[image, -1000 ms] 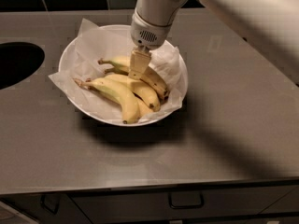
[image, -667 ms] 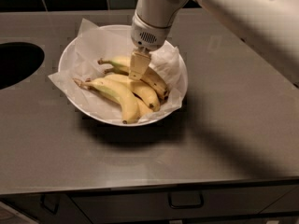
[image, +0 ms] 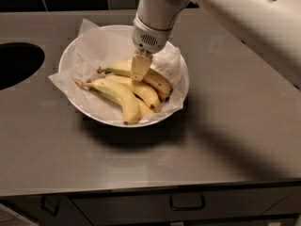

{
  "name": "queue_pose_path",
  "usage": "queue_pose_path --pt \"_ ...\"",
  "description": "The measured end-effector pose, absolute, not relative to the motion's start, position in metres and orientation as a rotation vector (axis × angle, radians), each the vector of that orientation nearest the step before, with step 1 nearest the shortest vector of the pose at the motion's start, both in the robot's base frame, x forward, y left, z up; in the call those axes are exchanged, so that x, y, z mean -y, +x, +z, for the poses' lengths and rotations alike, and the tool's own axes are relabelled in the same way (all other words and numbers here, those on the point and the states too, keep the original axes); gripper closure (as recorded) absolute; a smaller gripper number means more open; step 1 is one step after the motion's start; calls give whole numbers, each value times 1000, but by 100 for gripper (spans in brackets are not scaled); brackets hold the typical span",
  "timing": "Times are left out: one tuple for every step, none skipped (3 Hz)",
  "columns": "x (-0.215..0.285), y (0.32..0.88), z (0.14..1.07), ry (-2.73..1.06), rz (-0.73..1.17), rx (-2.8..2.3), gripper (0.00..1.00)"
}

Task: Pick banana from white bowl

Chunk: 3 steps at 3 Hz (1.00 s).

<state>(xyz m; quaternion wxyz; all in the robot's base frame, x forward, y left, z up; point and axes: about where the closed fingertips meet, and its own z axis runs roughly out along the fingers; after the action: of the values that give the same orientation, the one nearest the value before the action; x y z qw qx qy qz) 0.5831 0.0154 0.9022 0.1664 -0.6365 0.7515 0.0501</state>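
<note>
The white bowl (image: 70,60), lined with crinkled white paper, stands on the grey counter and holds at least four bananas. The banana (image: 159,82) with brown streaks near its dark end lies at the back, its stem pointing left. A greenish, more curved banana (image: 117,94) lies in front, and shorter plain yellow ones lie between them. The gripper (image: 139,69) reaches down from the white arm and sits on the middle of the streaked banana, hiding that part of it.
A dark round opening (image: 16,62) is cut into the counter at the left. The white arm (image: 235,13) crosses the upper right of the view. A dark tiled wall runs along the back. Drawers with handles (image: 187,202) sit under the counter's front edge.
The gripper has sunk slightly onto the bananas. The bowl has not moved, but the back banana's stem end has shifted toward the front.
</note>
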Motion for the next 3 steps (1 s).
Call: queue_pose_path --pt "-15 583 902 -1812 142 -2139 100" --pt "-15 583 902 -1812 142 -2139 100" --pt "-16 576 921 -1798 124 -2083 100"
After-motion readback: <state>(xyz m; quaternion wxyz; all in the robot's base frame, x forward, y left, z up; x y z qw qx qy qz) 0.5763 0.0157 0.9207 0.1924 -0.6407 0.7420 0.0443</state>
